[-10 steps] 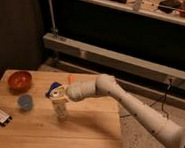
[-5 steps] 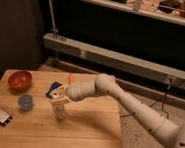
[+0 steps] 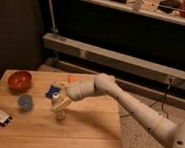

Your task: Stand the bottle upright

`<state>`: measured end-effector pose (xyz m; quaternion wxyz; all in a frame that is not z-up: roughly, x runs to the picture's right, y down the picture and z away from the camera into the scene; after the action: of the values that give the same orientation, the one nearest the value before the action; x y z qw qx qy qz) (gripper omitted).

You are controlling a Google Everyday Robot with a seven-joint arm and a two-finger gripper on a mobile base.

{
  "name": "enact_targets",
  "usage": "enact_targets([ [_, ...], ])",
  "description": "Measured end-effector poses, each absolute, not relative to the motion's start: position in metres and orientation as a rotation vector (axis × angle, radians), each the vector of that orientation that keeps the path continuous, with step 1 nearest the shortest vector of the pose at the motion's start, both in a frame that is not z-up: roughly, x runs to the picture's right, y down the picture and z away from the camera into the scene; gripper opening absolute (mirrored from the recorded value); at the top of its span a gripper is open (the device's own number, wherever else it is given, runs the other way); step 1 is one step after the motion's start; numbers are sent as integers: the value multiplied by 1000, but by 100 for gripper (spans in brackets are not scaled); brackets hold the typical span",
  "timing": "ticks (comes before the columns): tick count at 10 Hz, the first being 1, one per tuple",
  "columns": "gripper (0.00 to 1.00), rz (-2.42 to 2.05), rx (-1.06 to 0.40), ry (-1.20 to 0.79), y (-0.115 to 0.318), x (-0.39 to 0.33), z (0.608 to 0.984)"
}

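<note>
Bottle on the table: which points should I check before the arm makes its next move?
1. Bottle appears upright on the wooden table: ok.
2. End effector clear of the bottle: not ok, it sits at the bottle's upper part.
3. Blue cup apart from the bottle: ok.
4. Red bowl apart from the end effector: ok.
5. Bottle away from the table edges: ok.

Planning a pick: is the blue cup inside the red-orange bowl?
No, the small blue cup stands on the wooden table beside the red-orange bowl; the hand is at the pale slim bottle.
</note>
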<state>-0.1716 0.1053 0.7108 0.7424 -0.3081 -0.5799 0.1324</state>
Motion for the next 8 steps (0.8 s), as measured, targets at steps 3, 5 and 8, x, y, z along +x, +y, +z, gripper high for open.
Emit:
enact_targets([
  [3, 80, 268, -677, -1278, 103, -175, 699],
  [5, 80, 258, -677, -1242, 102, -170, 700],
  [8, 80, 279, -642, -1176, 87, -153, 707],
])
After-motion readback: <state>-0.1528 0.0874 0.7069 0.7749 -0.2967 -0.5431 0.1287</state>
